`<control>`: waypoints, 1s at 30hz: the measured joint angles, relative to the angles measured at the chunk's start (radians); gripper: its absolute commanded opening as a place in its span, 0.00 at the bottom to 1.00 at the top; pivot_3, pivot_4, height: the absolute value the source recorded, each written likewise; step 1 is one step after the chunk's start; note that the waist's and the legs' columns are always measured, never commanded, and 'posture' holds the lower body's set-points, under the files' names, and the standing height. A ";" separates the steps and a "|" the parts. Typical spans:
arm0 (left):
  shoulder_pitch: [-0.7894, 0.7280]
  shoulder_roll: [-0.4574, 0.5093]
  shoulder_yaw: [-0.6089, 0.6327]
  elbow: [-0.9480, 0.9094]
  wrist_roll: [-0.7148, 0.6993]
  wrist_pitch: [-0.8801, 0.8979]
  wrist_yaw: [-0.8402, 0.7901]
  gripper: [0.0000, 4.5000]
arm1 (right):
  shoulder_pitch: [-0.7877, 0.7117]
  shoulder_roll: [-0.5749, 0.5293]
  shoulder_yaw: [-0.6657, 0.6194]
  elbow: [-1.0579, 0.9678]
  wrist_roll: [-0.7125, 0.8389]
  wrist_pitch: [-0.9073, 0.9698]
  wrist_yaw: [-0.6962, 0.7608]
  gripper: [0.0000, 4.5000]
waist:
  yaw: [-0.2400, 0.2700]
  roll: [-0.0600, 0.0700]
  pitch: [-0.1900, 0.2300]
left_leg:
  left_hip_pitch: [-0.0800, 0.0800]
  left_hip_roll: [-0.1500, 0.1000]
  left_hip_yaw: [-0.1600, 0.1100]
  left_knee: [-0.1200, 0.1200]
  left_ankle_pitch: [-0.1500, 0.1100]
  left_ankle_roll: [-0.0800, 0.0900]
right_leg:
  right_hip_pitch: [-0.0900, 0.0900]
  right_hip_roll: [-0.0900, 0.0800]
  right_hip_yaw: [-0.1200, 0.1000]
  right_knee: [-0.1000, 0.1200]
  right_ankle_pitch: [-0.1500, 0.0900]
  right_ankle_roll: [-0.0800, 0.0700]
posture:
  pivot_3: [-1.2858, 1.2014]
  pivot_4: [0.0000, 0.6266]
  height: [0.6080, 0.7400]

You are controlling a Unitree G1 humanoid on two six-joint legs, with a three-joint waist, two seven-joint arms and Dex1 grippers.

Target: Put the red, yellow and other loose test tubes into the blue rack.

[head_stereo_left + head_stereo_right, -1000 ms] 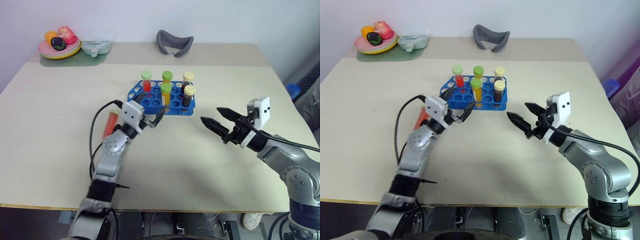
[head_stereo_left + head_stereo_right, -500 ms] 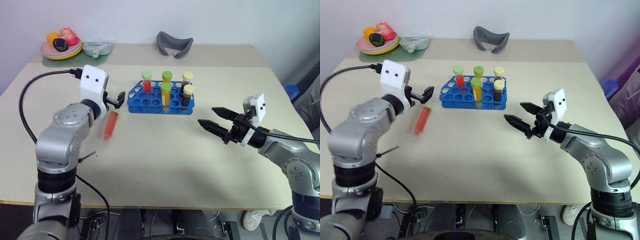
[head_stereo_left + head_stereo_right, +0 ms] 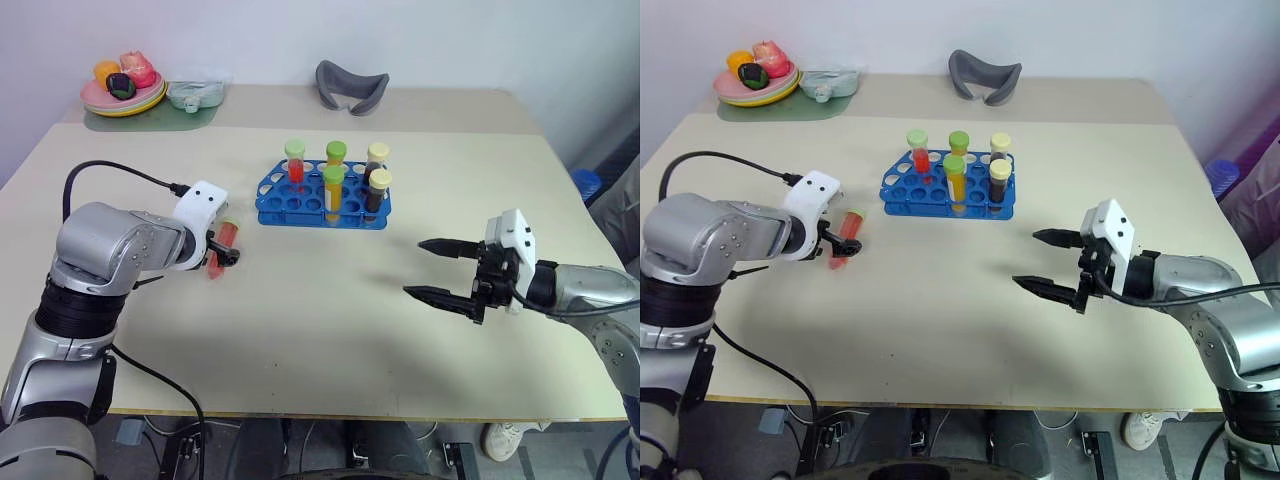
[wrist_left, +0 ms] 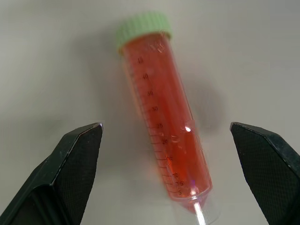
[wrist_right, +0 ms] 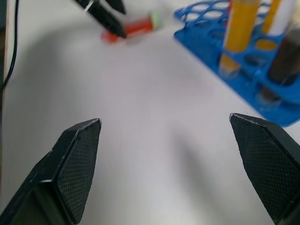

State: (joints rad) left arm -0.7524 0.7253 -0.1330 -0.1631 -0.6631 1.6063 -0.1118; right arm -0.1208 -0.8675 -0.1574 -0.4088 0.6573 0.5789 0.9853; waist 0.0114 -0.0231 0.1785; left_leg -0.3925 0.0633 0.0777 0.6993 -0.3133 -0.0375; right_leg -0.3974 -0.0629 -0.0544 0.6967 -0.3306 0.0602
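A red test tube [image 4: 164,117] with a pale green cap lies flat on the beige table [image 3: 300,330], to the left of the blue rack [image 3: 322,201] and apart from it. The left gripper [image 4: 166,164] points down at this tube with its two black fingers [image 4: 77,154] spread wide, one on each side of the tube and neither touching it; it holds nothing. In the head views the gripper hangs just over the tube's lower end, while the capped end points toward the rack. The rack stands near the middle of the table and carries five upright tubes: a red one with a green cap, two yellow ones with green caps and two dark ones with yellowish caps. The right gripper [image 3: 440,270] hovers above bare table to the right of the rack, well apart from it, its fingers wide apart and empty, pointing toward the left.
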 measured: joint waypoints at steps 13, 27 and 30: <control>-0.043 0.002 0.010 0.145 -0.312 0.000 0.358 0.99 | 0.010 0.011 0.025 -0.022 -0.024 -0.041 0.022 1.00 | -0.001 -0.001 0.000 | 0.000 0.000 0.000 0.000 0.000 -0.001 | 0.000 0.000 0.000 0.000 0.000 0.000 | 0.52 0.24 0.75; -0.046 -0.029 0.080 0.242 -0.541 0.000 0.647 0.99 | 0.002 0.046 0.055 -0.030 -0.030 -0.064 0.025 1.00 | -0.001 -0.001 0.000 | 0.001 0.000 0.000 0.001 0.001 -0.002 | 0.000 0.000 0.000 0.001 0.000 0.000 | 0.52 0.24 0.75; -0.050 -0.031 0.088 0.262 -0.577 0.000 0.693 0.99 | 0.002 0.051 0.060 -0.030 -0.033 -0.064 0.023 1.00 | -0.001 -0.001 0.000 | 0.001 0.000 0.000 0.001 0.001 -0.002 | 0.000 0.000 0.000 0.001 0.000 0.000 | 0.52 0.24 0.75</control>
State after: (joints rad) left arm -0.8020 0.6938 -0.0450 0.0991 -1.2405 1.6062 0.5807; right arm -0.1191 -0.8167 -0.0975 -0.4391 0.6241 0.5149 1.0087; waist 0.0109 -0.0236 0.1788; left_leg -0.3918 0.0633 0.0775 0.6999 -0.3123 -0.0392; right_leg -0.3972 -0.0632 -0.0545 0.6977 -0.3306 0.0601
